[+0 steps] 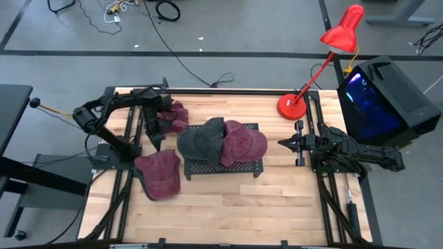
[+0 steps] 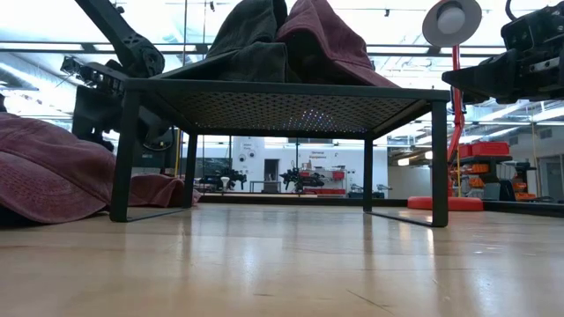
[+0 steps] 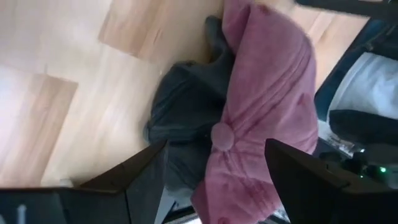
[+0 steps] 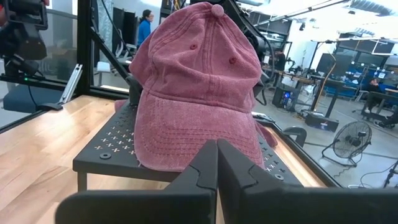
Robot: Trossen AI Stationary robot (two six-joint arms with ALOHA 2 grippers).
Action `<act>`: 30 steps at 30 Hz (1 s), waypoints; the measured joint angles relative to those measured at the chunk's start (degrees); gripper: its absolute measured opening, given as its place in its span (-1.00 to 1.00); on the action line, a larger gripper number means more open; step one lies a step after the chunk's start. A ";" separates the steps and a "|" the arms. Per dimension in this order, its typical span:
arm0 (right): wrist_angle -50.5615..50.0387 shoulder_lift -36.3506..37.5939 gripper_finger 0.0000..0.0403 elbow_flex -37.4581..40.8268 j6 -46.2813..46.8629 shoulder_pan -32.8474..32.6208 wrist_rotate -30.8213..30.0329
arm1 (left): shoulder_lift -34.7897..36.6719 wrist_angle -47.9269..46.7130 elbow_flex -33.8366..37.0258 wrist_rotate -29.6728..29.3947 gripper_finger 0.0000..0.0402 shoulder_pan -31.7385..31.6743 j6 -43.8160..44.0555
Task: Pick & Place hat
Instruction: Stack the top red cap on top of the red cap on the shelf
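While seen from straight above, held two caps on a black perforated rack (image 1: pixel 239 168) at table centre: a dark grey cap (image 1: pixel 201 140) toward nine o'clock, a maroon cap (image 1: pixel 243 144) toward three o'clock, touching and partly overlapping along their inner edges

Lay off the rack at about eight o'clock from it, flat on the wooden table (image 1: pixel 228 207), a second maroon cap (image 1: pixel 159 173), just beside the rack's corner

Sat farther back, at roughly ten o'clock from the rack, a third maroon cap (image 1: pixel 178 116), partly hidden under the left arm

Hovered at about nine o'clock from the rack with fingers spread wide and nothing between them, left gripper (image 1: pixel 158 119); through its wrist camera, showed the two dark fingers (image 3: pixel 146 180) apart with a maroon cap's crown button (image 3: pixel 222 134) between and beyond them, dark grey fabric just beside

Waited at three o'clock of the rack, clear of it, right gripper (image 1: pixel 285 143), fingers pressed together on nothing and pointing toward the rack; from its wrist camera, faced the rack-top maroon cap brim-forward above the closed fingertips (image 4: pixel 217 163)

Stood at one o'clock on the table's far edge, a red desk lamp (image 1: pixel 293 106)
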State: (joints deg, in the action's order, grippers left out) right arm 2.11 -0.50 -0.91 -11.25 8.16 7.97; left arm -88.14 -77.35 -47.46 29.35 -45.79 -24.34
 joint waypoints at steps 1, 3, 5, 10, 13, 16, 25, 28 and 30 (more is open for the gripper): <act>0.00 -0.01 -0.98 0.00 0.01 0.00 0.02 | 0.00 0.53 0.00 0.53 0.35 -0.03 0.00; 0.00 -0.01 -0.98 0.00 0.02 -0.01 0.01 | 0.00 1.43 0.00 1.20 0.35 0.18 -0.04; 0.00 -0.01 -0.98 0.00 0.02 -0.01 0.01 | 0.00 2.48 0.00 1.28 0.35 0.52 -0.02; 0.00 -0.01 -0.98 0.00 0.01 -0.01 0.01 | 0.00 3.95 0.00 -0.83 0.35 1.65 -0.34; 0.00 -0.01 -0.98 0.00 0.02 -0.02 0.02 | 0.00 3.77 0.15 -1.58 0.35 1.70 -0.79; 0.00 -0.02 -0.98 0.00 0.01 -0.01 0.00 | 0.00 3.64 1.49 -0.62 0.35 1.67 -0.96; 0.00 -0.02 -0.98 0.00 0.01 0.00 0.01 | 0.00 3.81 2.78 0.03 0.35 1.23 -3.61; 0.00 0.00 -0.98 0.00 0.01 0.00 0.00 | 0.00 4.12 2.91 -0.38 0.35 1.24 -4.72; 0.00 -0.02 -0.98 0.00 0.01 -0.02 0.02 | 0.00 4.36 2.89 -0.38 0.35 1.37 -6.54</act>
State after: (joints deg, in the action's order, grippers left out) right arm 2.11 -0.51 -0.91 -11.23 8.14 7.98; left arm -88.14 -72.99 -44.58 28.97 -44.42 -30.87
